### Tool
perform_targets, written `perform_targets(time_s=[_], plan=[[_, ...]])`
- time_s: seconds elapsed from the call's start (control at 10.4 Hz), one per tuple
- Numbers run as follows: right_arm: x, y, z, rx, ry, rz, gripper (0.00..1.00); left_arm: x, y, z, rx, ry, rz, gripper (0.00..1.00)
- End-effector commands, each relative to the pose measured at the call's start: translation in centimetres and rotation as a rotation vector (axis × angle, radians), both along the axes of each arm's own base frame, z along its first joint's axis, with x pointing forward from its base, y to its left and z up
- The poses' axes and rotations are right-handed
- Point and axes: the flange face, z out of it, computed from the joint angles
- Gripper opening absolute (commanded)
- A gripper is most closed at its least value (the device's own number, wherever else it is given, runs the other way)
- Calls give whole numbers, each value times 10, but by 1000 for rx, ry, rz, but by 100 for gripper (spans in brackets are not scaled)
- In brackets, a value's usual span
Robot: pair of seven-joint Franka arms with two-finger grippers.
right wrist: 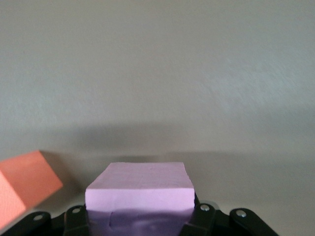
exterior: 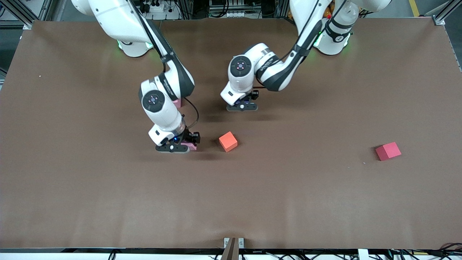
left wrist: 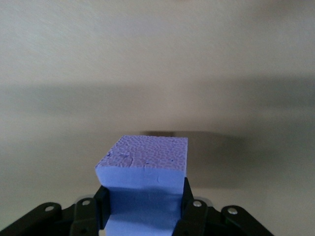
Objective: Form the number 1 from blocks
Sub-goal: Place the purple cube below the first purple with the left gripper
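Observation:
My right gripper [exterior: 179, 147] is raised over the table, shut on a pink block [exterior: 190, 146]; its wrist view shows that block [right wrist: 140, 189] filling the space between the fingers. An orange block [exterior: 228, 141] lies close beside it, toward the left arm's end, and shows again in the right wrist view [right wrist: 24, 189]. My left gripper [exterior: 242, 107] hangs low over the table's middle, shut on a blue-violet block [left wrist: 142, 164]. A red block [exterior: 388, 151] lies alone toward the left arm's end.
A sliver of another pink block [exterior: 177, 103] peeks out from under my right arm's wrist, farther from the front camera than the held one. The brown table [exterior: 108, 202] is bare along the edge nearest the front camera.

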Motion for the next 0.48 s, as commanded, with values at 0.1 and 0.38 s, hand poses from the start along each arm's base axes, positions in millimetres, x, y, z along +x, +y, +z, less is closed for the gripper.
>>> perform_targets(time_s=[0.1, 0.38], plan=[[-45, -3, 10, 4, 30, 38, 61, -5, -9, -7, 2, 7, 4, 0], [-61, 12, 16, 43, 47, 28, 61, -9, -3, -14, 20, 17, -2, 0]])
